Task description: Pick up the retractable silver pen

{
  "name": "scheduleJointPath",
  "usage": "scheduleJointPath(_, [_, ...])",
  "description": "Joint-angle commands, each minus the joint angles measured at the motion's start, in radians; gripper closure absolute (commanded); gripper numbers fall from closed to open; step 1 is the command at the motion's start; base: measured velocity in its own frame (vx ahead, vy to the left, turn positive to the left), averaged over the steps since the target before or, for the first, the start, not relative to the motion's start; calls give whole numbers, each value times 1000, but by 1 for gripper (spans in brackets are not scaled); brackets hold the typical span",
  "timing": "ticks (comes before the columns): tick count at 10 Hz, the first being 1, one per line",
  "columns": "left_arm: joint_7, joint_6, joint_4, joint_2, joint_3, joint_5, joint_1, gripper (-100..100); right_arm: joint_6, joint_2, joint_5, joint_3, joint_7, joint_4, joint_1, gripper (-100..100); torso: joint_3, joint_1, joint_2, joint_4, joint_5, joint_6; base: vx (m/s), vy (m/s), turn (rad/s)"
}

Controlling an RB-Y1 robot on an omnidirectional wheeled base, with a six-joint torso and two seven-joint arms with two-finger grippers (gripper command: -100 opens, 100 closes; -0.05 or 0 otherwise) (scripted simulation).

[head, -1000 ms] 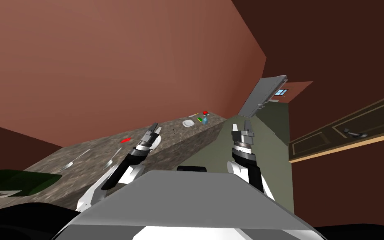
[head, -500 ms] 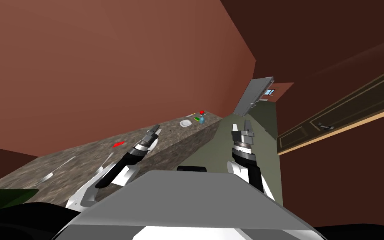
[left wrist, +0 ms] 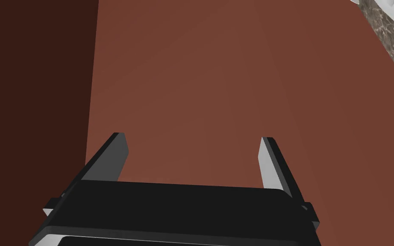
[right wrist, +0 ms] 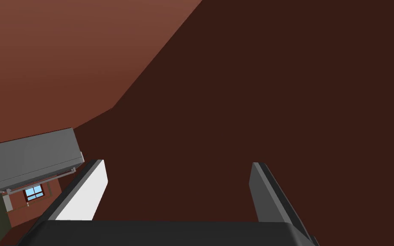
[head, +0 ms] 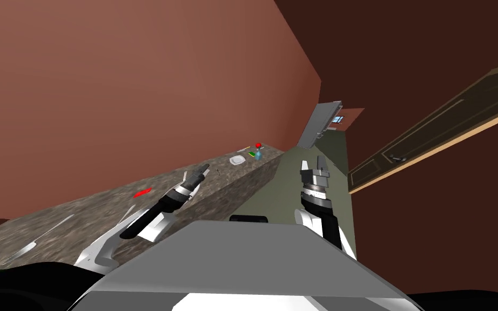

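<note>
The left gripper [head: 195, 173], open, hangs over the middle of the table [head: 96, 213]. The right gripper [head: 313, 163], also open, is off its front edge. At the table's far end lie one white plate [head: 237, 160], one blue bottle [head: 257, 156], one green thing [head: 252, 154], one red thing [head: 258, 145] and one thin pale stick [head: 242, 149]. A second red thing [head: 142, 193] lies mid-table, and two long silver things lie toward the near end. I cannot tell which of these is the pen.

The counter [head: 91, 208] at my eleven o'clock looks like mottled stone. The wall [head: 134, 81] behind it is matt, and my left fingers [left wrist: 271, 166] are smooth.
</note>
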Motion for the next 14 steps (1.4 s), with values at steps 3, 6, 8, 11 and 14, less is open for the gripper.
scheduleJointPath(3, [-25,48,42,104,-7,53,11,-100,0,0,0,0,0,0,0,0,0,0,0,0,0,0,10,-20,-117])
scheduleJointPath(6, [-37,78,61,171,-13,79,14,-100,0,0,0,0,0,0,0,0,-1,-1,-1,0,0,0,19,-24,-85])
scheduleJointPath(8, [-48,110,83,219,-21,105,16,-100,0,0,0,0,0,0,0,0,-1,-1,-2,0,0,0,26,-26,-88])
scheduleJointPath(11, [-70,181,133,310,-42,162,18,-100,0,0,0,0,0,0,0,0,-2,-2,-4,-1,0,0,51,-44,-98])
scheduleJointPath(14, [-90,260,191,386,-69,221,15,-100,0,0,0,0,0,0,0,0,-2,-2,-3,-1,0,0,49,-40,-58])
